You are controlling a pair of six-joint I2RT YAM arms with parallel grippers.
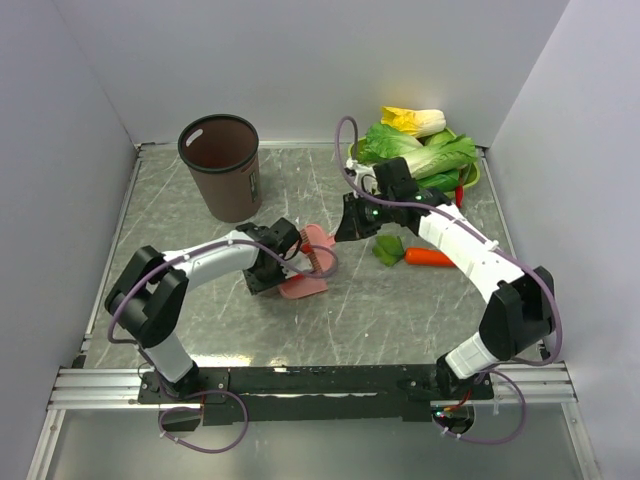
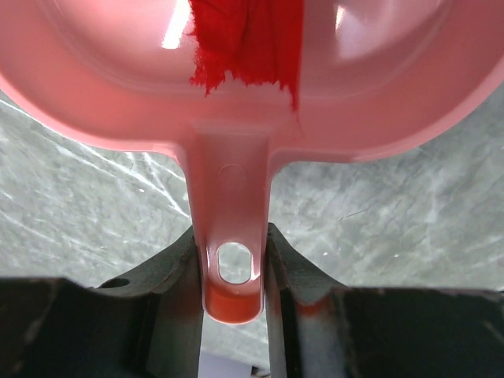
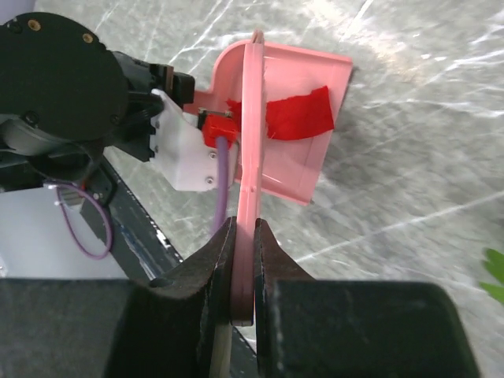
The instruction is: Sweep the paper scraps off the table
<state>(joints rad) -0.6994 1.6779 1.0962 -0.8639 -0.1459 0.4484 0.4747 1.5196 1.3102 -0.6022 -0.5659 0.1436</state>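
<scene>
Left gripper [image 2: 234, 287]: clamped on the handle of the pink dustpan [image 2: 378, 110], with jaws pressing both sides right at the hanging hole.
Right gripper [image 3: 244, 272]: nearly closed, pinching the thin handle of a pink brush [image 3: 250, 157]. The brush is seen edge-on and runs up alongside the pan.
Dustpan: low over the middle of the table [image 1: 380, 320], with the brush just beside it. Can't tell whether the pan rests on the marble.
Paper scraps [image 3: 301, 116]: one red piece lies inside the pan, its ragged edge clear in the left wrist view. From above, can't tell whether any others lie on the table.
Around the arms: brown bin [image 1: 222, 165] back left, and carrot [image 1: 430, 257] and a green leaf [image 1: 388, 250] by the right arm. A green bowl [image 1: 472, 180] heaped with leafy vegetables sits in the back right corner.
</scene>
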